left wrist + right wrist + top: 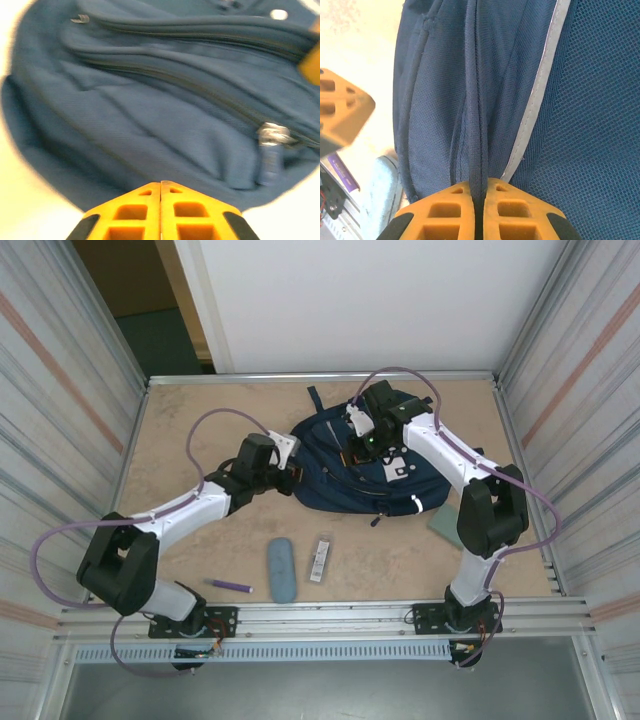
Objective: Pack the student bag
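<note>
Far side of table [200, 430]: student bag [330, 455] lies flat. My R gripper [479, 192] is clamped on a thin fabric ridge of it; my L gripper [160, 187], fingers pressed together, empty, sits at its edge. Risk: thin pinch slips on a pull, or drags the whole bag w/o opening it.

Your table [180, 440]: beige speckled top, evenly lit, soft shadows only. Left wall [60, 410]: corrugated metal, faint orange stripe. Right wall [580, 370]: same metal, same stripe. Far side: plain white panel [360, 300]. Far left you see dark doorway [160, 335] with ochre surface beside it. Near edge: aluminium rails [330, 612], then grey floor [330, 690] nearer you.
</note>
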### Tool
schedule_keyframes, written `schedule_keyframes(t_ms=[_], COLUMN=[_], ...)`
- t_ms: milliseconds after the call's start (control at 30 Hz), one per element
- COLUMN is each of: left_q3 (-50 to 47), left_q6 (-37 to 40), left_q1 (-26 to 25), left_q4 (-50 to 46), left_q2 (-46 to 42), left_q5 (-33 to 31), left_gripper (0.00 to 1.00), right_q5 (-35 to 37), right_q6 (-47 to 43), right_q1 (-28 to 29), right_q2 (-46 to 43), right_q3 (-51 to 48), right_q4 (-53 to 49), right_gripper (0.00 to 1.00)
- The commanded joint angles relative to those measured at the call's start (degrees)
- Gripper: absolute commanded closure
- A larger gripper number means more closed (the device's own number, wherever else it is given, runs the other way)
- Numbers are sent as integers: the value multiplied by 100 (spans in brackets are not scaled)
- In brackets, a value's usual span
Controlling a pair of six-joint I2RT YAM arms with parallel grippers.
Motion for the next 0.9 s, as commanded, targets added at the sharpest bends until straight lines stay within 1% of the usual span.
schedule_keyframes(t_ms=[0,33,100,200,300,400,533,600,700,733,767,867], left_q3=[84,109,210,400,708,909,1118,1272,1304,1332,1365,1433], left_q6=[-334,-478,-717,-759,-863,-1069,-1254,-1320,-1345,-1326,-1300,-1143], left_q1=[-36,-69,-153,-395,-623,-774,-834,-836,-926,-964,-1004,-1164], left_q4=[360,324,104,-188,-580,-774,-938,-1107,-1098,-1113,-1136,-1135], left_q2=[-34,-47,-82,-52,175,400,709,839,936,971,1004,1020], left_q5=[1394,1350,1010,428,-133,-502,-784,-813,-971,-1045,-1117,-1137], left_gripper=[56,54,51,51,51,52,54,56,57,58,62,79], right_q5=[25,-15,-99,-88,-87,-114,-190,-290,-307,-305,-310,-358], right_q6=[-300,-296,-300,-276,-199,-111,-18,4,39,49,64,84], right_q1=[33,33,31,33,33,37,46,43,38,41,42,38], right_q2=[-270,-272,-227,-178,-157,-65,-64,-71,-116,-141,-164,-194], right_q3=[241,233,237,259,258,353,346,334,331,313,282,258], right_q4=[-159,-174,-223,-283,-278,-339,-368,-356,-352,-343,-312,-284], right_gripper=[100,100,100,100,100,100,100,100,100,100,100,100])
